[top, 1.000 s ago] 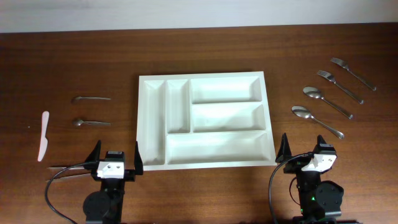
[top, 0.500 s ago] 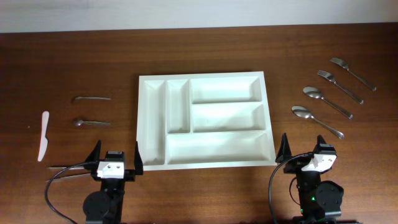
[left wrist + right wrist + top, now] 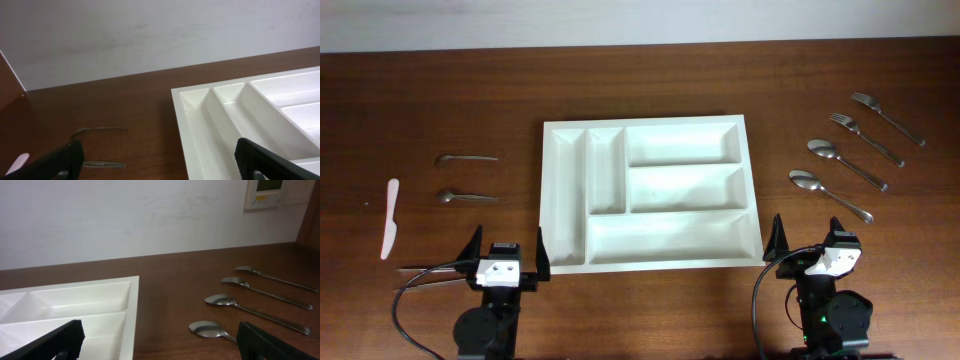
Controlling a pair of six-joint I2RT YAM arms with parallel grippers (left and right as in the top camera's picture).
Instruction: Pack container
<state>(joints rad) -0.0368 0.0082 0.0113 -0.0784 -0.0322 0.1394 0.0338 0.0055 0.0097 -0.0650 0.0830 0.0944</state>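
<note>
The container [image 3: 680,190], a large white cutlery tray, lies empty in the middle of the table; it also shows in the left wrist view [image 3: 187,130] and the right wrist view [image 3: 132,315]. Two spoons [image 3: 830,194] [image 3: 845,163] and two forks [image 3: 865,138] [image 3: 887,117] lie to its right. Left of it are two small spoons [image 3: 466,158] [image 3: 466,197] and a white knife [image 3: 390,218]. My left gripper [image 3: 508,232] hovers open near the tray's front left corner, and my right gripper [image 3: 808,235] hovers open at its front right corner. Both are empty.
A pale wall runs along the far side of the table. In the right wrist view the nearest spoon [image 3: 207,327] lies between my fingers' line of sight. The left wrist view shows a small spoon [image 3: 97,131] ahead on bare wood.
</note>
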